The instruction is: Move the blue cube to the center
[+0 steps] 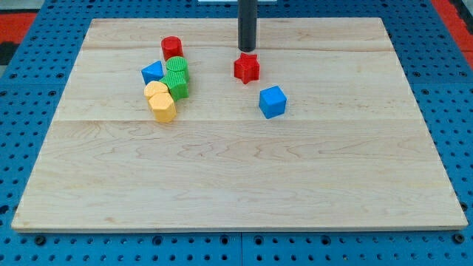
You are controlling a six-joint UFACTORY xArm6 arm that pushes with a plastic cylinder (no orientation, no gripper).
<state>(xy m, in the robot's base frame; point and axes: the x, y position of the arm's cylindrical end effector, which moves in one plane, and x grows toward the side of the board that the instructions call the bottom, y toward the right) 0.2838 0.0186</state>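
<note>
The desk (244, 177) is a light wooden board made of joined planks; it fills most of the view and lies on a blue perforated base (458, 133) that shows along all edges.

The dark rod (247, 22) enters from the view's top, slightly right of the desk's midline, and stands upright. My tip (247, 50) sits at the rod's lower end, just above the red star-shaped block (247, 68) in the view; whether the two touch cannot be determined. The arm carries no jaws, so there is no open or closed state to report.

The blue cube (272, 102) lies below and slightly right of the red star-shaped block, apart from it. It sits a little above and to the right of the desk's center, well clear of the tip.

A cluster of blocks occupies the upper left region of the desk. The red cylinder (172, 48) is at the cluster's top. Below it stand two green blocks (177, 77), packed one against the other. The small blue block (153, 72), whose exact shape is unclear, touches their left side. Two yellow blocks (160, 102) lie at the cluster's bottom, pressed together and against the lower green block.
</note>
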